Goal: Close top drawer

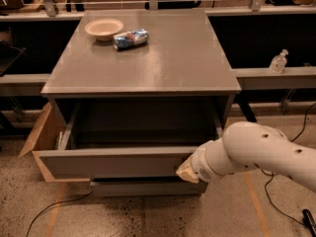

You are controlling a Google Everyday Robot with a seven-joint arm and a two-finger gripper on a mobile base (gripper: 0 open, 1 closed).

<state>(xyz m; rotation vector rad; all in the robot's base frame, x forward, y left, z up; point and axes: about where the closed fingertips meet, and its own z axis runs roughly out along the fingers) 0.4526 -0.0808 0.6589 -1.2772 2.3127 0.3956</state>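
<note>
1. Arm (256, 154), one: white and thick-jointed. It enters from the right edge, where the rest of it is cut off, and is stretched leftward and slightly down toward the front of the table.
2. Hand (188, 173), one: a tan tip at the arm's end, set against the right end of the top drawer's front panel. It stands out plainly from the wrist and is clenched.
3. Top drawer (108, 163), one: grey, with a plain handleless front. It is pulled well out from directly beneath the table top. The deep interior is exposed but dark, and nothing inside can be made out.
4. Lower drawer front (143, 186), one seen: a narrow grey strip just below the open drawer, mostly covered by it.
5. Table (173, 68), one: grey, with a flat top.
6. Bowl (104, 28), one: pale, shallow and upright, at the back left of the table top.
7. Drink can, one: blue and silver, lying on its side just beside the bowl on its right. The print is not legible.
8. Cardboard box (42, 137), one: on the floor against the table's left side, partly hidden by the drawer.
9. Bottle (278, 62), one: clear, pump-topped, standing on a ledge at right, well apart from the table.
10. Cable (54, 206): dark and thin, on the speckled floor at lower left, cut off by the bottom edge.
</note>
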